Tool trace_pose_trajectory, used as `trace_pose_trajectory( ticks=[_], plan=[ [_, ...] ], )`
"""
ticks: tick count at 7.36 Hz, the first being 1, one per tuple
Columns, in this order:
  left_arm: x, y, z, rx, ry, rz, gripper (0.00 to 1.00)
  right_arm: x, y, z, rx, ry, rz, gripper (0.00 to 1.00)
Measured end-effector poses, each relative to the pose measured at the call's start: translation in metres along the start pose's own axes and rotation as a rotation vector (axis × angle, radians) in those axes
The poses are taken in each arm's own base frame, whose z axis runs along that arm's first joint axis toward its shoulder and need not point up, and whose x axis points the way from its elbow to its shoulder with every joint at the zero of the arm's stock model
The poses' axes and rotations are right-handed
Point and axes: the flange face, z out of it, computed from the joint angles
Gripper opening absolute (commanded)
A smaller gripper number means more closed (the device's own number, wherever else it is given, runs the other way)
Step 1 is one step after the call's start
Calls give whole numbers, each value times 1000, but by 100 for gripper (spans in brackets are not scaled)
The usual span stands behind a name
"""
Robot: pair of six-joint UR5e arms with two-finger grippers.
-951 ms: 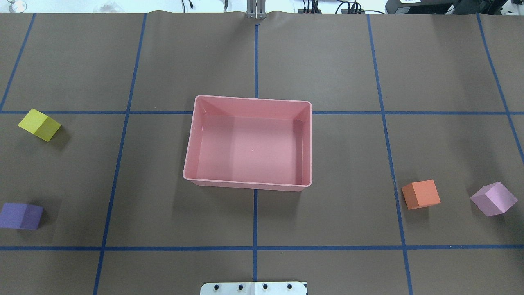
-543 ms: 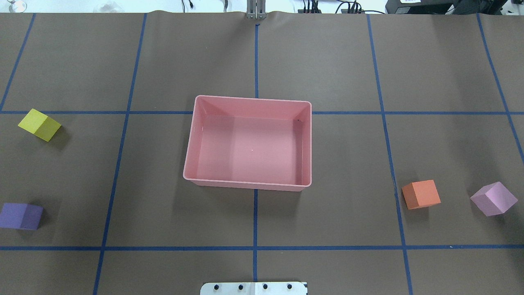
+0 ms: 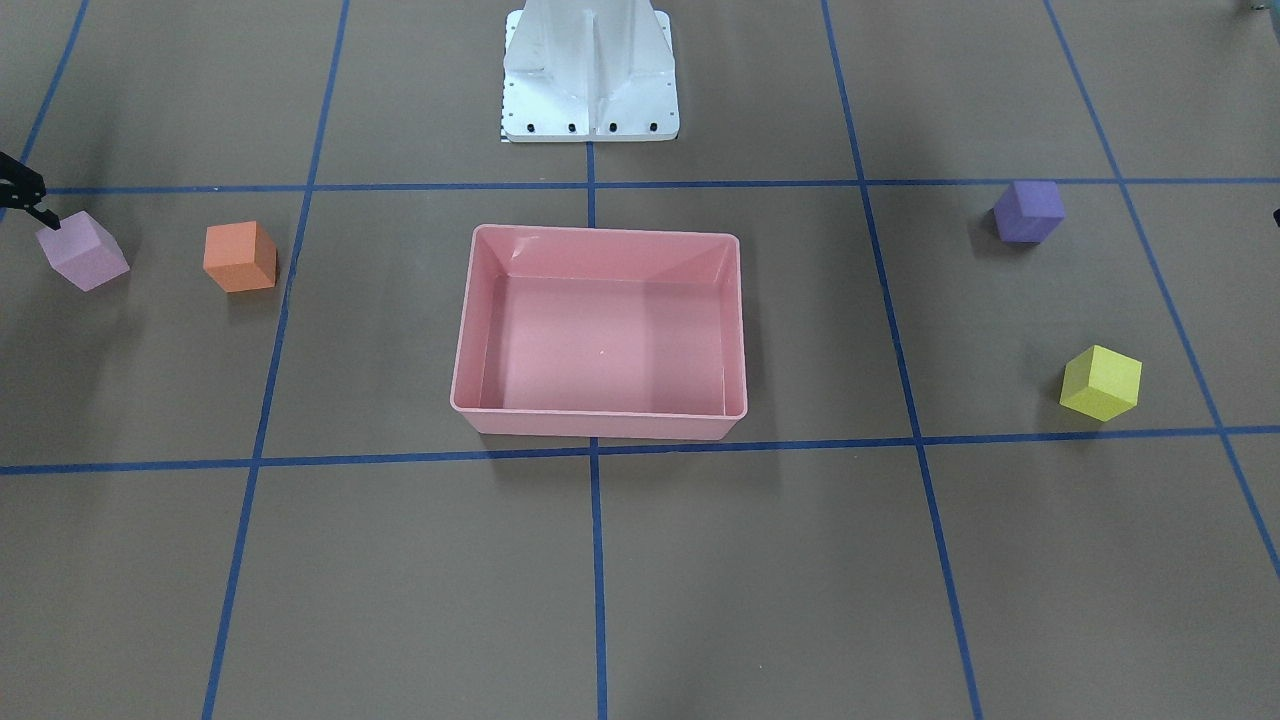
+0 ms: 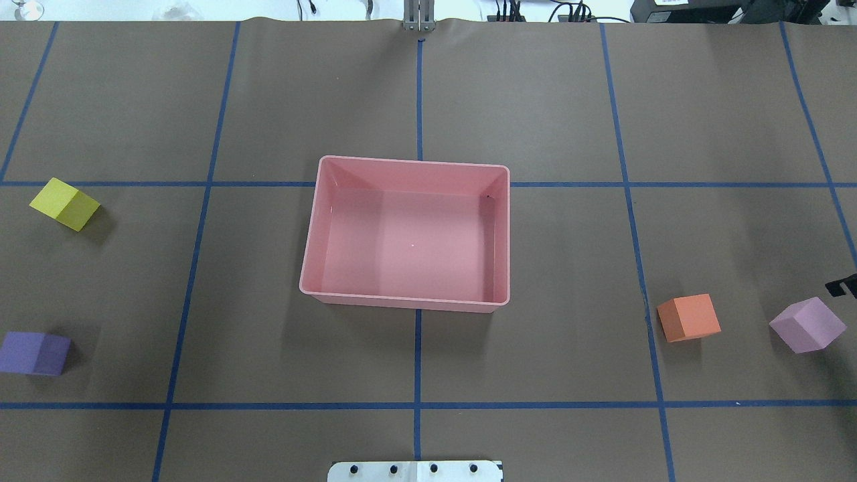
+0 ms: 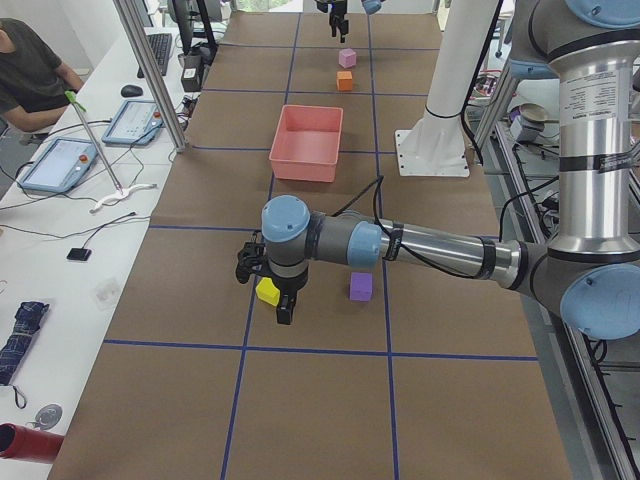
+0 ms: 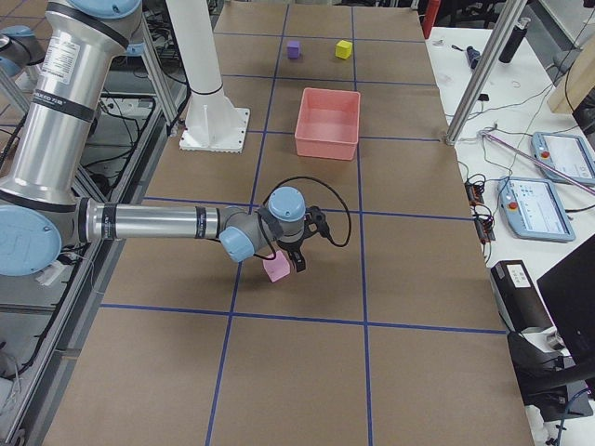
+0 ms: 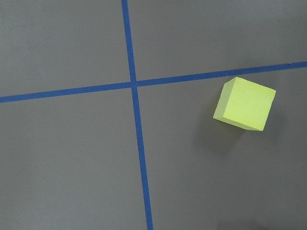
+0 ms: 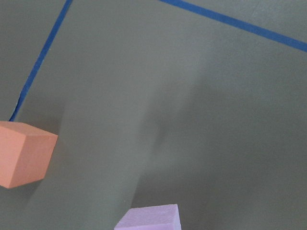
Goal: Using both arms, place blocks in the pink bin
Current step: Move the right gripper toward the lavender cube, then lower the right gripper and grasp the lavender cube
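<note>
The robot's white base [image 4: 415, 470] stands at the middle of the near edge of the brown worktop [image 4: 535, 100]. A little further in, the purple block [image 4: 33, 353] lies by the left edge. Across from it, by the right edge, the orange block [image 4: 688, 317] and the pink-lilac block [image 4: 807, 325] lie near each other but apart. The right gripper [image 6: 290, 260] hangs right by the pink-lilac block. I cannot tell if it touches the block, but its fingers are wide open.

The pink bin [image 4: 402, 302] sits in the middle of the worktop. All four blocks lie outside it.

Further back, by the left edge, lies the yellow block [image 4: 64, 204]. The left gripper [image 5: 266, 295] hangs high above the worktop. Its fingers are open too, but I cannot tell how wide.
</note>
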Motion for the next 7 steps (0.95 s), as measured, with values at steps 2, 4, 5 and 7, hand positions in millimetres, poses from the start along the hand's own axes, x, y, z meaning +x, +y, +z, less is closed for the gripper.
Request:
trace_pose_trajectory(
  ticks=[2,4,5,7],
  plan=[
    [0,0,0,1,0,2,100,-12,0,19,-33,26,-50,97],
    [1,0,-1,2,0,3,100,-14,6,33,-68,27,-61,96],
    [2,0,-2,4,0,4,100,-13,10,42,-89,25,-61,96],
    [5,1,-6,11,0,9,100,-13,17,57,-126,20,-65,54]
  ],
)
